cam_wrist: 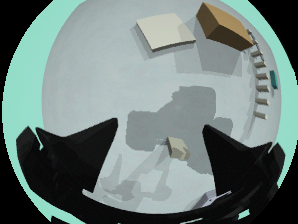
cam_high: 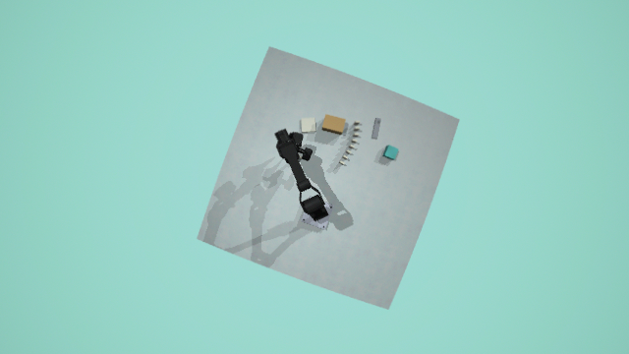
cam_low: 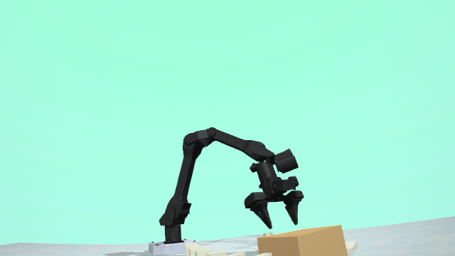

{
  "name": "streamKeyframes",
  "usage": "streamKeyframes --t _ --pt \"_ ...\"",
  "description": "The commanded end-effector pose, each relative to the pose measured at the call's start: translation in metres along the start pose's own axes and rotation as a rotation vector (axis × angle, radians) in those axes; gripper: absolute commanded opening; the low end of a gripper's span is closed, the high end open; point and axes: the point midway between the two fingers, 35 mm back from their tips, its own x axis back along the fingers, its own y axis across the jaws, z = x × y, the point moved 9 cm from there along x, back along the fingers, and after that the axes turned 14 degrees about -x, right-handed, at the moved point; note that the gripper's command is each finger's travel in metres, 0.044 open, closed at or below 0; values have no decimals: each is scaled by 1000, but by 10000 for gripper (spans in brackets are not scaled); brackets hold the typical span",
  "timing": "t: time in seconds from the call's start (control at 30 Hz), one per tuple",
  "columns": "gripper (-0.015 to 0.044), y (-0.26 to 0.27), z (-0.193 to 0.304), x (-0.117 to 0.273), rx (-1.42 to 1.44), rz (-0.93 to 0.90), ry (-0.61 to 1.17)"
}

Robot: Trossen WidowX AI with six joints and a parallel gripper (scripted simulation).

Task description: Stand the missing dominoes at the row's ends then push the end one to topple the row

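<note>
Work surf.: one flat gray sheet (cam_high: pixel 418 172) (cam_low: pixel 409 235) (cam_wrist: pixel 90 90), four straight edges, set at an angle in the top view. Surroundings: plain pale blue-green background (cam_high: pixel 98 177) (cam_low: pixel 106 71) (cam_wrist: pixel 17 85) on all sides of the sheet; no other room detail visible.

Base plate (cam_high: pixel 307 222) (cam_low: pixel 154 249) (cam_wrist: pixel 201 201): pale, on the sheet, carries the black arm (cam_high: pixel 296 169) (cam_low: pixel 185 174). Arm shadows spread over the surf., mainly on the side of the base away from the domino row.

Pincer (cam_high: pixel 301 147) (cam_low: pixel 283 226) (cam_wrist: pixel 162 125): fingers wide apart, nothing between the tips; unit is raised above the sheet, fingers pointing down.

Loose domino (cam_low: pixel 267 234) (cam_wrist: pixel 175 147): on the sheet, apart from the row, not gripped; in the wrist view it lies between the finger outlines, partly in shadow. Hidden by the arm in the top view.

Row of dominoes (cam_high: pixel 355 141) (cam_low: pixel 193 249) (cam_wrist: pixel 262 88): cream, standing, approx. even spacing, curved line. No contact w/ pincer.

Adj. items: brown box (cam_high: pixel 334 124) (cam_low: pixel 279 247) (cam_wrist: pixel 225 29) near the far end of the row; cream slab (cam_high: pixel 308 125) (cam_low: pixel 352 247) (cam_wrist: pixel 166 32) flat, just beside the box, opp. side from the row. Beyond the row: narrow gray bar (cam_high: pixel 375 128) and teal block (cam_high: pixel 391 152) (cam_wrist: pixel 273 80), well apart from the pincer.
</note>
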Motion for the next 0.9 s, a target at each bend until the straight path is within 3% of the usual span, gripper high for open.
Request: streamKeyframes --t 0.0,0.4,0.67,0.87 --pt "440 -27 -13 47 -158 91 263" --pt "440 -27 -13 46 -158 91 263" --pt "440 -30 3 -11 -158 91 263" --pt "440 -31 5 -17 -158 91 263"
